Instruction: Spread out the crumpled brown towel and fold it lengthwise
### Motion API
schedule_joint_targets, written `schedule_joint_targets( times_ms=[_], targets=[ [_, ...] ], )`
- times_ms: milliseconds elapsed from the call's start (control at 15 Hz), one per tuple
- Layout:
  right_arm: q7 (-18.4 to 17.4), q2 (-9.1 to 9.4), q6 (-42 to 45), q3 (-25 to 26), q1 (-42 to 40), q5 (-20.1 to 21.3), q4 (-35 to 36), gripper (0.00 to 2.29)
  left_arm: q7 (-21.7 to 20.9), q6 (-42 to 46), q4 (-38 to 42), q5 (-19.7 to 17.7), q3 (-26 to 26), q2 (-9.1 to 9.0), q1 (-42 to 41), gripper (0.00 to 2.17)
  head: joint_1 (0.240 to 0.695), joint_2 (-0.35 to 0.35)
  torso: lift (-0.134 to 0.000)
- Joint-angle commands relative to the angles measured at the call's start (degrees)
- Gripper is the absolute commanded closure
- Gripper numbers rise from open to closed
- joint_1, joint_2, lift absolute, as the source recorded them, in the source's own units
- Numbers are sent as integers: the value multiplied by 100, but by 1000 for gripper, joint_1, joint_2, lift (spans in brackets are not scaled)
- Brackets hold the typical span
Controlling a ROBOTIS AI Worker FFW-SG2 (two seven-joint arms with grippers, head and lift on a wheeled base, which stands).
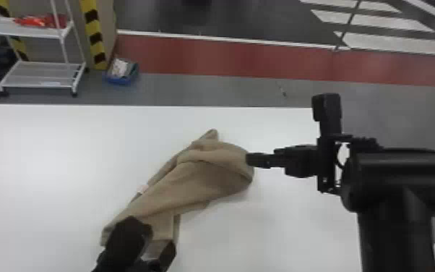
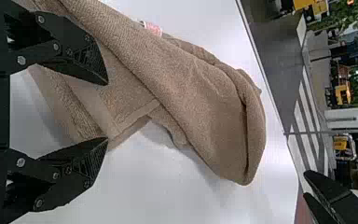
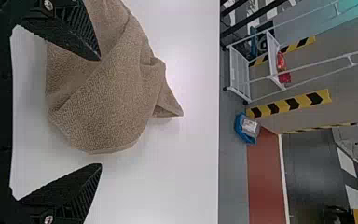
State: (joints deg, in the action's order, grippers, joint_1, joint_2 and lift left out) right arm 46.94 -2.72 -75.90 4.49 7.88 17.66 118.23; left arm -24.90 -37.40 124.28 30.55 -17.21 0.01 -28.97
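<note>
Closest to the robot, the left tool has its fingers partly open over the near end of the brown towel, with cloth between them and nothing pinched that I can make out. A stitched band crosses there, and I'd call that a good hold: a hem gives firmer purchase than loose pile, and following it should lead to a true corner.

The towel itself lies crumpled on the white counter, slanting from near left to farther right, twisted over itself, with a small label sticking out on its left side. To my eye it's light, limp and slightly rough; it shouldn't slip or break, but it won't push flat either. It wants lifting and drawing out, and a deep bite could easily catch two or three layers at once.

Farther along, the right tool stands at the broad, bunched end, its fingers also parted, one above the cloth and the other off to the side. The rounded edge there looks like a fold, so I'd take just the top layer. Farthest off, a little pointed tip pokes out, perhaps a corner, and a neater place to grip.
</note>
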Motion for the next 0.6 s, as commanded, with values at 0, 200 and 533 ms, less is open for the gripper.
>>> schedule_joint_targets(
  times_ms=[0,200,533],
  targets=[
    [-1,0,-17,61,3,-123,-2,66,3,0,-53,21,-28,-1,49,549,695,-169,-124],
    [8,-18,-123,123,56,-228,-10,66,3,0,-97,21,-28,-1,67,549,695,-171,-124],
    [8,-18,-123,114,56,-255,-37,66,56,0,-106,21,-28,-1,67,552,695,-172,-124]
  ],
)
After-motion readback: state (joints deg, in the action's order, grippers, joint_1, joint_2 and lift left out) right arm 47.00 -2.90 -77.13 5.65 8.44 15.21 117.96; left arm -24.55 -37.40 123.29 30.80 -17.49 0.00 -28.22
